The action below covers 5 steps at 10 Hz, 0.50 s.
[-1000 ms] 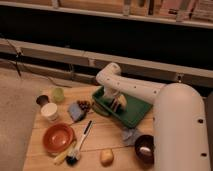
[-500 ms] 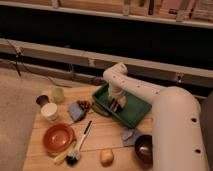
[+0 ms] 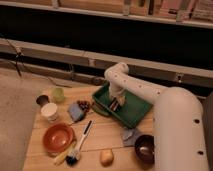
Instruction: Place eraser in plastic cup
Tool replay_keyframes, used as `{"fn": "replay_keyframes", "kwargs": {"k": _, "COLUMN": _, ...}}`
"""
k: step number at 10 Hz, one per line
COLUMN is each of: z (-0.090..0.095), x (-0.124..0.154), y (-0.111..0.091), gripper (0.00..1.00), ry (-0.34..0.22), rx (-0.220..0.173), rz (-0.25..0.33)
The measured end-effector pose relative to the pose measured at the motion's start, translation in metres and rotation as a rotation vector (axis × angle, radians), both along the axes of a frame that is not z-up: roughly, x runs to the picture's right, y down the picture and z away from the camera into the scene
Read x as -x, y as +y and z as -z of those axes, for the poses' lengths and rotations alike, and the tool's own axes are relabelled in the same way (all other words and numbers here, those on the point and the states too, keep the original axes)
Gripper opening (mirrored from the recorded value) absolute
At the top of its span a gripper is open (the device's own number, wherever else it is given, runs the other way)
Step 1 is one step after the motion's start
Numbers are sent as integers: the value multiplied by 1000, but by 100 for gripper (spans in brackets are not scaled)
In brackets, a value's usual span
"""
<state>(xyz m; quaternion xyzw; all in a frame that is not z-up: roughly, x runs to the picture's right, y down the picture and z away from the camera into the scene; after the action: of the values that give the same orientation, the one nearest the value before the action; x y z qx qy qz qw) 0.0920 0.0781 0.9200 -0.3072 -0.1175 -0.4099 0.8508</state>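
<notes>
The light green plastic cup (image 3: 58,94) stands upright at the table's far left. My gripper (image 3: 116,104) points down into the dark green tray (image 3: 135,116) near its left end, well to the right of the cup. The white arm (image 3: 145,92) reaches to it from the lower right. I can pick out a small dark-and-white object, likely the eraser, at the gripper's fingertips.
A dark brown cup (image 3: 43,100) and a white paper cup (image 3: 49,111) stand by the green cup. A red bowl (image 3: 58,138), a brush (image 3: 80,145), a potato-like lump (image 3: 106,157), a dark bowl (image 3: 145,148) and blue-grey cloths (image 3: 76,112) lie on the wooden table (image 3: 105,135).
The arm's upper joint has swung a little to the right and the gripper has sunk slightly lower into the tray. The objects on the table have not moved.
</notes>
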Motion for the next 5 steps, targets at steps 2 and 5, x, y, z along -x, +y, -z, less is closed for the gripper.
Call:
{"fn": "replay_keyframes", "kwargs": {"k": 2, "z": 15, "x": 8, "y": -30, "gripper": 0, "ry": -7, "rx": -49, "rz": 17}}
{"fn": "replay_keyframes", "kwargs": {"k": 5, "z": 46, "x": 31, "y": -81, "gripper": 0, "ry": -28, "rx": -130, "rz": 84}}
